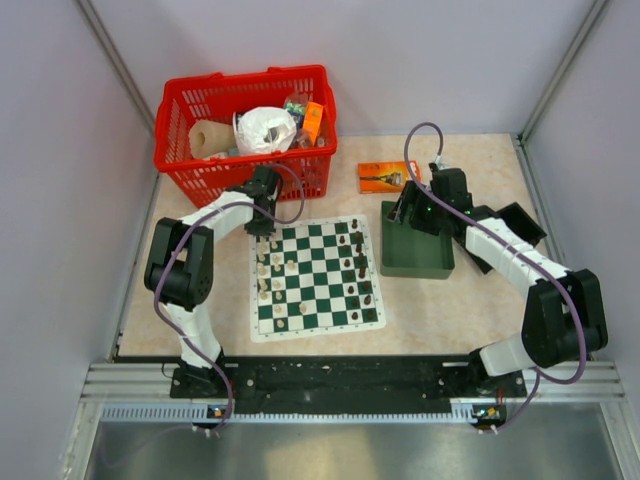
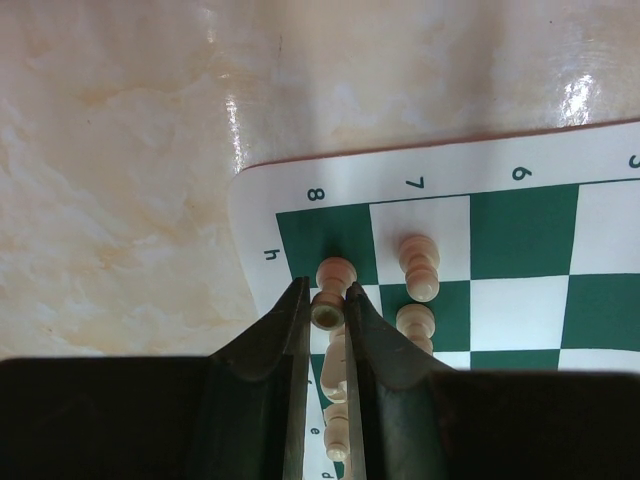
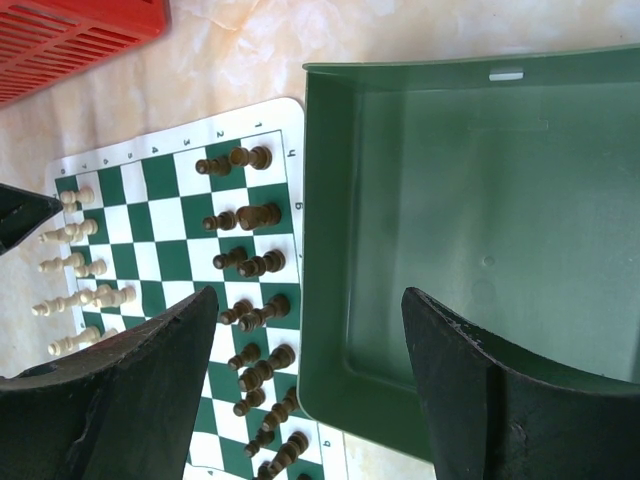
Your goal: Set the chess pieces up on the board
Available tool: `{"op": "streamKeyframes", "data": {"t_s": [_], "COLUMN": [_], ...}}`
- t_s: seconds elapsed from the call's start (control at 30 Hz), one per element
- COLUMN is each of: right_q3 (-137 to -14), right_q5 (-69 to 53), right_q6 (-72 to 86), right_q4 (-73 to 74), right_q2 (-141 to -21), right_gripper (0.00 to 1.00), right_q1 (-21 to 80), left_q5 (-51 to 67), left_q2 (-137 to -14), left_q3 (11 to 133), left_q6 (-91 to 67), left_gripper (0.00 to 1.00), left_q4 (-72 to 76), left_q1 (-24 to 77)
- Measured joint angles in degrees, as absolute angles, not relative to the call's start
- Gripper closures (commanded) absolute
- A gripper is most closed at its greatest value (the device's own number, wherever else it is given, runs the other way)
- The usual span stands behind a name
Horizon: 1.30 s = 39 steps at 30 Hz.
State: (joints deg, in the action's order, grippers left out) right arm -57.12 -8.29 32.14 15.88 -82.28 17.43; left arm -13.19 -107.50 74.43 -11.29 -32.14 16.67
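Note:
The board (image 1: 318, 300) lies between the arms, with dark chess pieces (image 1: 358, 262) along its right side and cream chess pieces (image 1: 268, 270) along its left. My left gripper (image 1: 262, 232) hangs over the far left corner square. In the left wrist view the left gripper (image 2: 327, 296) is shut on a cream piece (image 2: 331, 316) just above the board (image 2: 520, 230), beside standing cream pieces (image 2: 419, 265). My right gripper (image 1: 405, 212) hovers open over the dark green tray (image 1: 415, 266). Seen from the right wrist, nothing is between the open jaws of the right gripper (image 3: 308, 296).
A red basket (image 1: 245, 78) full of odds and ends stands at the back left, close behind the left gripper. An orange box (image 1: 385, 177) lies behind the tray (image 3: 330, 330), whose inside shows no pieces. Dark pieces (image 3: 250, 265) stand in rows on the board (image 3: 160, 180) beside it.

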Motion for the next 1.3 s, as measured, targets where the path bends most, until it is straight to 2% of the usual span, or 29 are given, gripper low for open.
{"op": "streamKeyframes", "data": {"t_s": [0.17,0.47,0.7,1.13,1.3], "right_q3": [-57.12,-57.12,-57.12,-57.1,-57.1], "right_q5": [-8.34,-8.86,-9.13,-9.32,-9.3], "right_q6": [32.14,32.14,32.14,32.14,32.14], "right_q4": [15.88,15.88,15.88,15.88,15.88], "right_q2": [-82.37,-82.65,-82.67,-82.67,-82.67], "right_gripper": [0.25,0.25,0.25,0.25,0.25], "right_q1": [17.43,17.43,17.43,17.43,17.43], "left_q5": [-13.17,-14.04,-14.22,-9.54,-4.62], "left_q2": [-107.37,-107.33,-106.59,-100.64,-91.07], "left_q3": [74.37,74.35,74.35,73.17,67.81], "left_q6": [-11.49,-11.44,-11.7,-12.08,-12.6], "left_gripper": [0.74,0.6,0.43,0.4,0.39], "left_q4": [-32.14,-32.16,-32.73,-35.05,-33.12], "left_q1": [16.67,16.67,16.6,15.57,15.49]}}
